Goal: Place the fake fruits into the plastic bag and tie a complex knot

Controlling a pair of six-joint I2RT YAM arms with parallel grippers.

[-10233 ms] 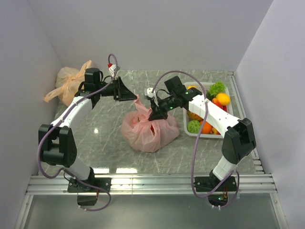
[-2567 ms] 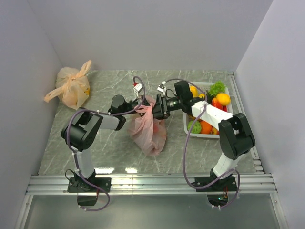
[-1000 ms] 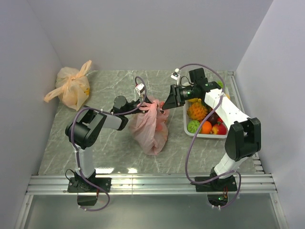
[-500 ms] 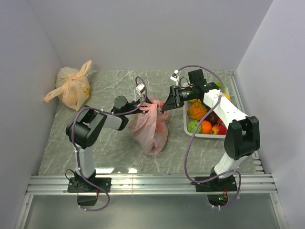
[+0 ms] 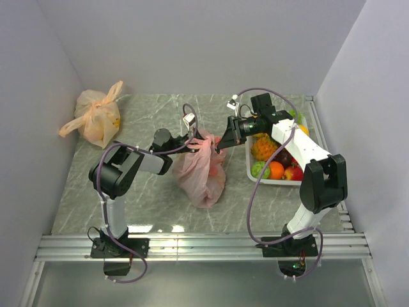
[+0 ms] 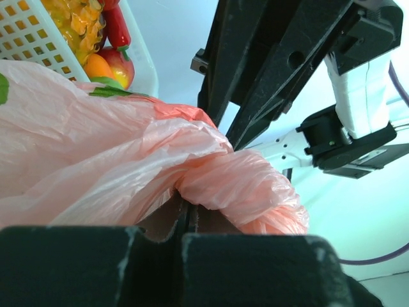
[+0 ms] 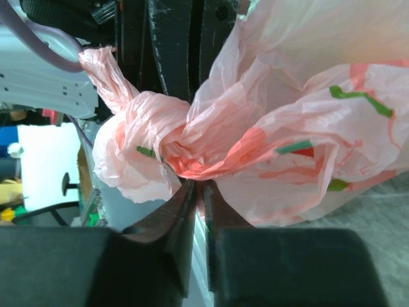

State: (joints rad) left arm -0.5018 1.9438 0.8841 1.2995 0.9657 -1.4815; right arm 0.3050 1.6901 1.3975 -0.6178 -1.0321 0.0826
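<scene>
We're into the tying step: the thin, crinkly, translucent pink plastic bag (image 5: 203, 176) sits bulging on the grey marble table (image 5: 140, 204) between the two arms, its top gathered up off the surface. The left gripper (image 6: 187, 211) is pinched right down on a fold of the pink film, with no gap showing between its fingers. The right gripper (image 7: 199, 192) is clamped just as tight on the plastic under a bunched knot (image 7: 167, 146). The two claws are nose to nose just above the bag. Several glossy plastic fake fruits (image 5: 276, 170) lie in the white lattice basket (image 6: 29, 35) beside the bag, and what is inside the bag we can't make out through the film. One twist looks formed, so we judge the knot is begun but not complex yet. Next, we reckon, the arms need to draw apart to cinch it, without tearing the thin film, then one must let go and regrasp a loose tail for a second pass.
</scene>
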